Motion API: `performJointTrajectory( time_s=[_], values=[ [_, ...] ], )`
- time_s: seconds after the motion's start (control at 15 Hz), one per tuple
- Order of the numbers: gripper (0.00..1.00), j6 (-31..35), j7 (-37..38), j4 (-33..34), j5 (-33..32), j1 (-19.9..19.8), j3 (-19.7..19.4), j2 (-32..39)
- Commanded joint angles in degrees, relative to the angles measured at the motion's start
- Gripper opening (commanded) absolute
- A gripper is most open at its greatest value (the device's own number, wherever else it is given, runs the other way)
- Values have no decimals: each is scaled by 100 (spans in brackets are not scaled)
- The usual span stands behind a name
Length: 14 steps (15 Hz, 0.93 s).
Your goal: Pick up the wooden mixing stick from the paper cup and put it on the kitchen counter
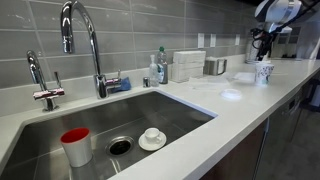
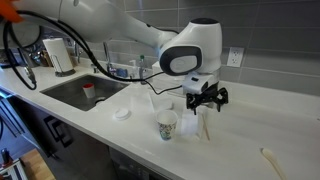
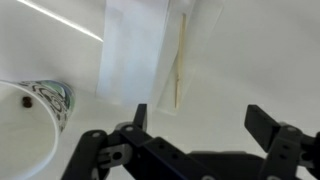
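Note:
The wooden mixing stick [image 3: 180, 60] lies flat on the kitchen counter [image 3: 255, 50], along the edge of a thin white sheet [image 3: 135, 50]. In the wrist view my gripper [image 3: 200, 112] hangs open well above the counter, a little short of the stick, with nothing between its fingers. The paper cup [image 3: 40, 100] stands upright to the left, white with a bluish pattern. In both exterior views the cup [image 2: 167, 124] [image 1: 264, 72] stands near the counter's front edge, with the gripper [image 2: 205, 106] [image 1: 262, 40] beside and above it.
An inset steel sink [image 1: 60, 115] holds a red-rimmed cup [image 1: 76, 145] and a small white cup on a saucer [image 1: 152, 138], with a faucet [image 1: 85, 40] behind. A white lid [image 2: 122, 113] lies on the counter. A pale utensil [image 2: 270, 158] rests near the front edge.

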Motion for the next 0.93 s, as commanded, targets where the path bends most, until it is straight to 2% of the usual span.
performJointTrajectory(
  time_s=[0.0,0.27,0.47,0.87],
  values=[
    [100,-16,20,35,-36,-58,61,10],
    [100,-35,-26,37,-66,-55,59,6],
    [100,-445,-462,82,-227,-72,40,-122],
    [100,-524,-514,84,-271,-76,37,-190]
  ],
)
